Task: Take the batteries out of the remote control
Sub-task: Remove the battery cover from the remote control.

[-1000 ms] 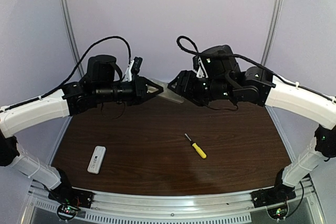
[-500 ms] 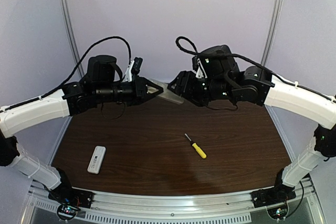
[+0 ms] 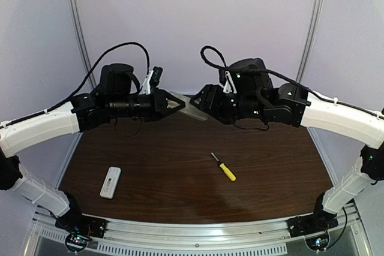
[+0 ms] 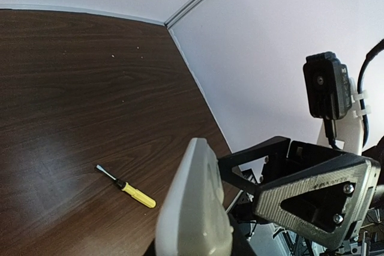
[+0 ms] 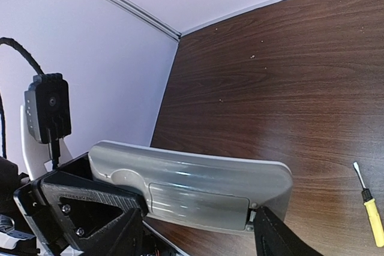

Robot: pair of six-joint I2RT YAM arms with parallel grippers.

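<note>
A grey remote control (image 3: 192, 108) hangs in the air between both arms at the back of the table. My left gripper (image 3: 178, 104) is shut on one end of it. In the right wrist view the remote's (image 5: 192, 187) back faces the camera with its battery cover (image 5: 198, 199) closed. My right gripper (image 5: 197, 223) is open, its fingers (image 5: 270, 235) spread along the remote's lower edge, one tip by the cover's end. In the left wrist view the remote (image 4: 195, 208) shows edge-on, with the right gripper (image 4: 300, 190) just beyond it. The batteries are hidden.
A yellow-handled screwdriver (image 3: 224, 168) lies on the wooden table right of centre; it also shows in the left wrist view (image 4: 129, 188) and the right wrist view (image 5: 370, 207). A small white remote (image 3: 110, 182) lies near the front left. Walls close off the back and sides.
The right arm has shifted slightly lower and to the left at the remote. The left arm and the remote have barely moved.
</note>
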